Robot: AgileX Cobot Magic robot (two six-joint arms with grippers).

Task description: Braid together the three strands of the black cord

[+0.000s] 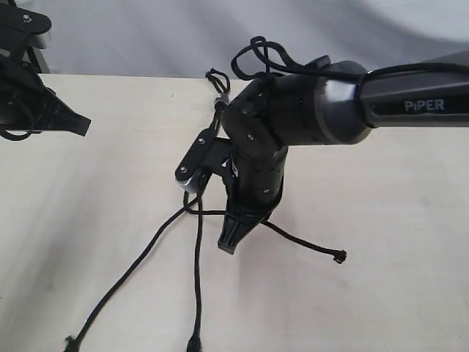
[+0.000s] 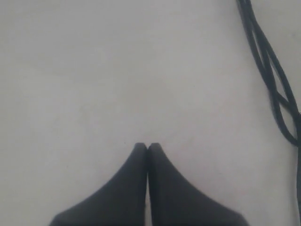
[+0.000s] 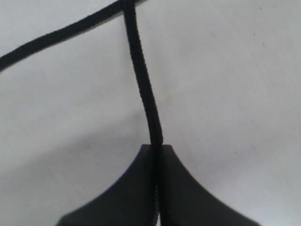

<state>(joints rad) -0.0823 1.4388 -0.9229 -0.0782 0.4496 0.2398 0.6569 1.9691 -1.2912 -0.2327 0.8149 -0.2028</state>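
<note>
The black cord's small loop and grey band lie at the table's far middle, partly hidden behind the right arm. From there the three strands fan toward the front. One strand runs to the front left. Another runs straight to the front edge. The third ends in a knot on the right. My right gripper points down and is shut on a strand, which crosses another strand just beyond the tips. My left gripper is shut and empty, far to the left.
The pale table has its far edge against a grey backdrop. The bulky right arm hangs over the cord's upper part, with its own looped cable. Smooth black cables show at the edge of the left wrist view.
</note>
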